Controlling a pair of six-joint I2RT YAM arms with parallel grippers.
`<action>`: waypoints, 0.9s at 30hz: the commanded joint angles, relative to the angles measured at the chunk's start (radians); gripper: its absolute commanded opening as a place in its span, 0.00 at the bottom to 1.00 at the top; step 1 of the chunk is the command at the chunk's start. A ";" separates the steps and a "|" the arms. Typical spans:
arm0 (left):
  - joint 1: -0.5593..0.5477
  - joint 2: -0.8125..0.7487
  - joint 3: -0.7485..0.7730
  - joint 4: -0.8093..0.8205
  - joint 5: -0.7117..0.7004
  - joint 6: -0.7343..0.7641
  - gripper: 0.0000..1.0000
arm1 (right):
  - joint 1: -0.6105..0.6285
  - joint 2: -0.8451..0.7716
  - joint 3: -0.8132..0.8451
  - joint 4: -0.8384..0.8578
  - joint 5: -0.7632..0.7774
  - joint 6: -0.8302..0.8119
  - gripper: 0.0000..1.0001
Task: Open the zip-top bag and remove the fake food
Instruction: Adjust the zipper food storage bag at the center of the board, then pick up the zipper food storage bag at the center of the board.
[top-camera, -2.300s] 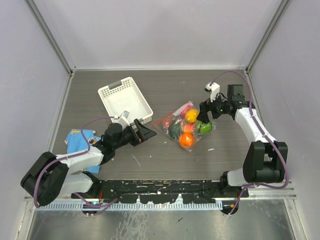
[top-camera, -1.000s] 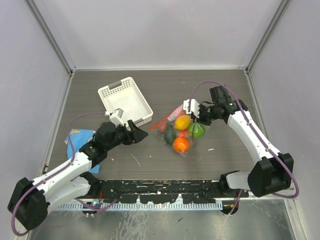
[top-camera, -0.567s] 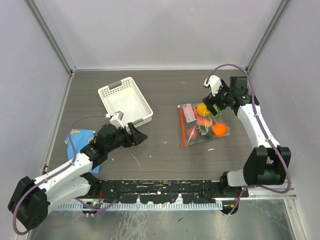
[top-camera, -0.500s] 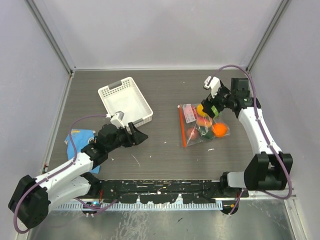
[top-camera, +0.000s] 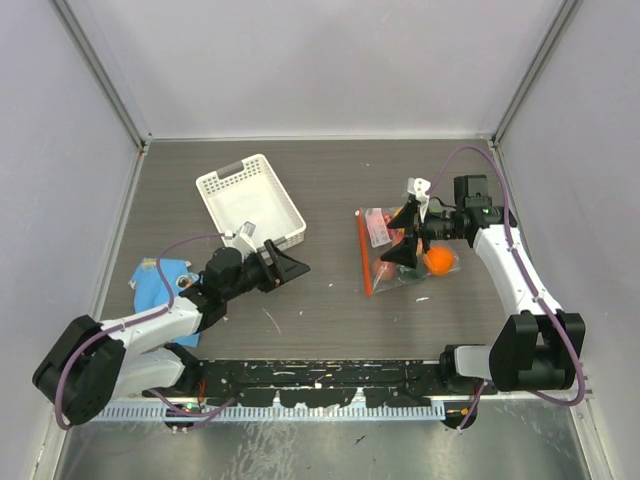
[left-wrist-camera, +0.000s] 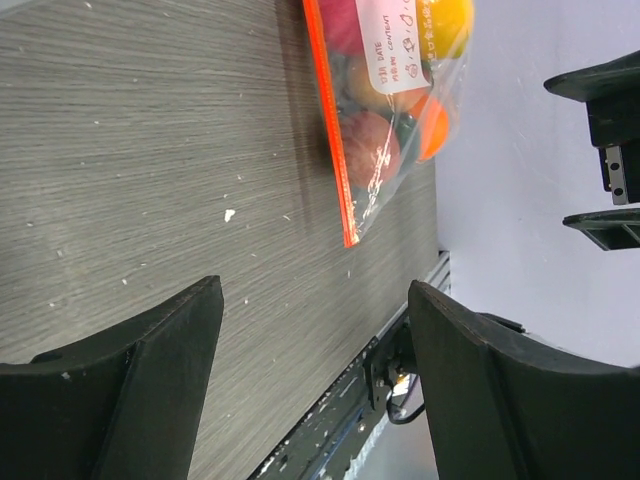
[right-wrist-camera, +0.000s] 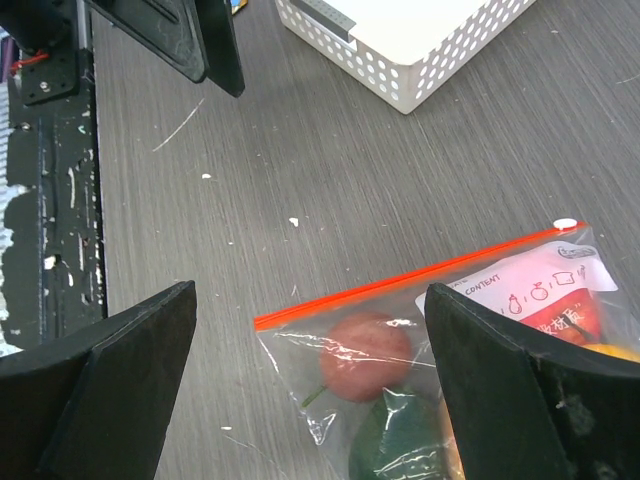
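The clear zip-top bag (top-camera: 385, 268) lies flat on the table right of centre, its red-orange zip strip (top-camera: 362, 255) along the left edge, shut. Inside are the fake food pieces: an orange fruit (top-camera: 437, 262), a red-pink one (right-wrist-camera: 368, 355) and a dark green one (right-wrist-camera: 400, 440); a yellow one (left-wrist-camera: 448, 15) shows in the left wrist view. My right gripper (top-camera: 403, 235) is open wide, well above the bag, pointing left and holding nothing. My left gripper (top-camera: 293, 268) is open and empty, well left of the bag (left-wrist-camera: 390, 100), pointing at it.
A white perforated basket (top-camera: 250, 200) stands at the back left and shows in the right wrist view (right-wrist-camera: 420, 40). A blue printed cloth (top-camera: 160, 280) lies by the left arm. The table's near edge rail (top-camera: 320, 375) runs along the front.
My right gripper dragged the bag to the right and turned it so the zip strip faces left, then let go and opened wide above it. My left gripper stayed left, shifting slightly.
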 joint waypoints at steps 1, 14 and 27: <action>-0.029 0.036 0.016 0.161 0.021 -0.046 0.75 | -0.004 -0.047 0.008 0.051 -0.008 0.096 1.00; -0.231 0.165 0.074 0.216 -0.236 -0.049 0.74 | -0.008 -0.015 0.006 0.071 0.069 0.167 1.00; -0.300 0.485 0.194 0.372 -0.230 -0.128 0.72 | -0.008 -0.019 0.025 0.063 0.124 0.191 1.00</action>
